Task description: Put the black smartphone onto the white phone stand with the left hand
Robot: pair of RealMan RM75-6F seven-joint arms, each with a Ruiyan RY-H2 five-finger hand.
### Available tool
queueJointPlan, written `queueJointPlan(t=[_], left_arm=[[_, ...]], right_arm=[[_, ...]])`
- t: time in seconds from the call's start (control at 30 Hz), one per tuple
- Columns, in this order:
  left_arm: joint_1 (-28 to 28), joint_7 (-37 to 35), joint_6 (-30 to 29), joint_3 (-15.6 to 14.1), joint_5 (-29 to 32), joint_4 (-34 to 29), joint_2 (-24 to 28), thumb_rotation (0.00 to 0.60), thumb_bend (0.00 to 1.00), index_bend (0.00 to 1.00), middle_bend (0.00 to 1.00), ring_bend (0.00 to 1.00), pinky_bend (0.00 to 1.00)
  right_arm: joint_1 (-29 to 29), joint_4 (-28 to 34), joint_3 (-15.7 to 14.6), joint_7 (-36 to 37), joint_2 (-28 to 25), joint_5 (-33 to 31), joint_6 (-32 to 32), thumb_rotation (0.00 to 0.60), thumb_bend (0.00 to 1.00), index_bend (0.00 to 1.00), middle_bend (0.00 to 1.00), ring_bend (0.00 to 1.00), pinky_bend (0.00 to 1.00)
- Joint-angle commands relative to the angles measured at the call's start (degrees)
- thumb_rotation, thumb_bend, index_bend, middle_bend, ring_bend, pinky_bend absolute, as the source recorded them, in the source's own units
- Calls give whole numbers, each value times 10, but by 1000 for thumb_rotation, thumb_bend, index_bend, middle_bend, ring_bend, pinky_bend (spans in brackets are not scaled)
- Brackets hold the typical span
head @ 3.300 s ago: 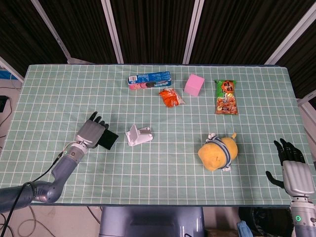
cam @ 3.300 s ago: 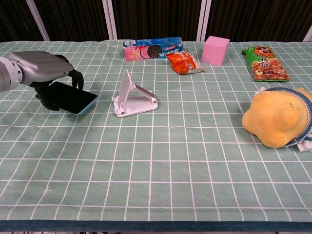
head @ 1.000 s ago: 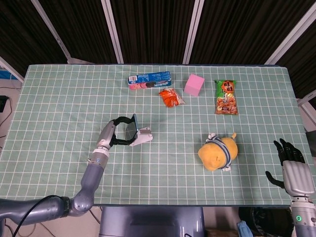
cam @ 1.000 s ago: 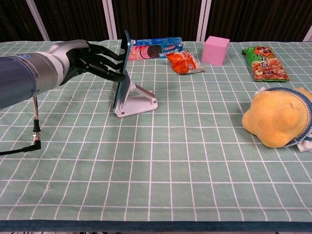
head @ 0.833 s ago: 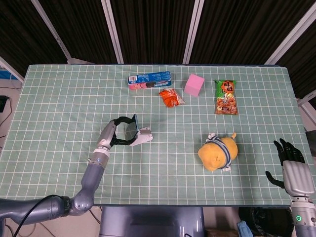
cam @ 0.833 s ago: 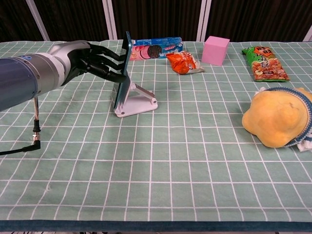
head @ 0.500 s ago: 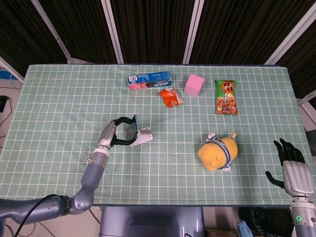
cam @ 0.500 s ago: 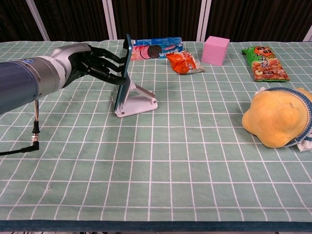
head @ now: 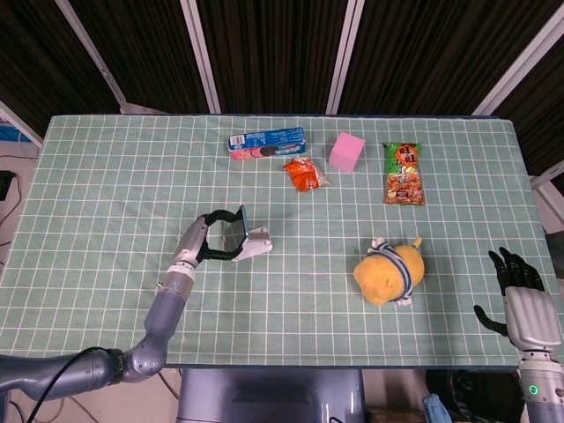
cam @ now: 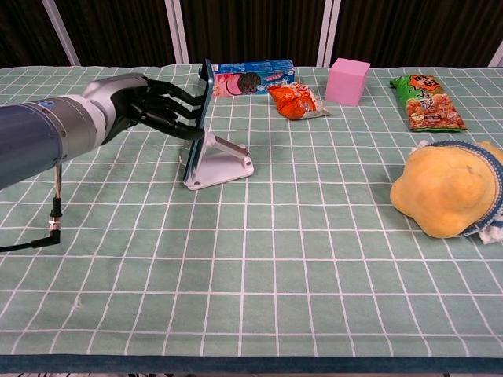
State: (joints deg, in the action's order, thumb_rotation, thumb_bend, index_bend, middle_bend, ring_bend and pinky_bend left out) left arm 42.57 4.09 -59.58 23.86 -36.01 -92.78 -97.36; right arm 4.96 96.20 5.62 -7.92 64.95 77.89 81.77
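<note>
Fingers of the left hand (cam: pixel 149 106) reach across from the left side of the tabletop (cam: pixel 275 259) and clamp the black smartphone (cam: pixel 198 118), which stands nearly upright on its short edge against the white phone stand (cam: pixel 222 163); from the chest view only the phone's thin blue-edged side shows, its lower end down at the front lip of the stand and its top end tilted slightly away, level with the dark fingertips wrapped over the upper edge. From the head view the same hand (head: pixel 196 240) shows its grey back toward the camera, black fingers curved round the smartphone (head: pixel 240 222) with the stand (head: pixel 254 244) just to its right. Whether the phone's full weight rests on the stand or in the fingers cannot be told. Right hand (head: pixel 522 295) hangs off the near right corner of the tabletop, well apart from everything, its fingers spread and holding nothing. Along the far side lie a blue cookie packet (cam: pixel 247 78), an orange snack bag (cam: pixel 293 100), a pink cube (cam: pixel 347 81) and a green snack bag (cam: pixel 427 100), while a yellow plush toy (cam: pixel 446 188) with a blue striped band sits at the right, well away from the stand
</note>
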Motion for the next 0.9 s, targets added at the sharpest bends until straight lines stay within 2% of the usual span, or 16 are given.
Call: queueJointPlan(t=[0.03, 0.6, 0.9], left_arm=[[0, -4, 2, 1, -3, 1, -1, 600, 496, 564, 618, 127, 0], [-3, -30, 19, -5, -30, 26, -10, 600, 494, 562, 616, 127, 0], [-5, -34, 22, -5, -37, 26, -6, 600, 468, 502, 559, 126, 0]], right_arm=[[0, 0, 0, 0, 0, 0, 0, 600, 350, 0, 0, 0, 119], [0, 0, 0, 1, 0, 0, 0, 600, 350, 0, 0, 0, 119], [0, 0, 0, -1, 0, 0, 0, 600, 350, 0, 0, 0, 120]])
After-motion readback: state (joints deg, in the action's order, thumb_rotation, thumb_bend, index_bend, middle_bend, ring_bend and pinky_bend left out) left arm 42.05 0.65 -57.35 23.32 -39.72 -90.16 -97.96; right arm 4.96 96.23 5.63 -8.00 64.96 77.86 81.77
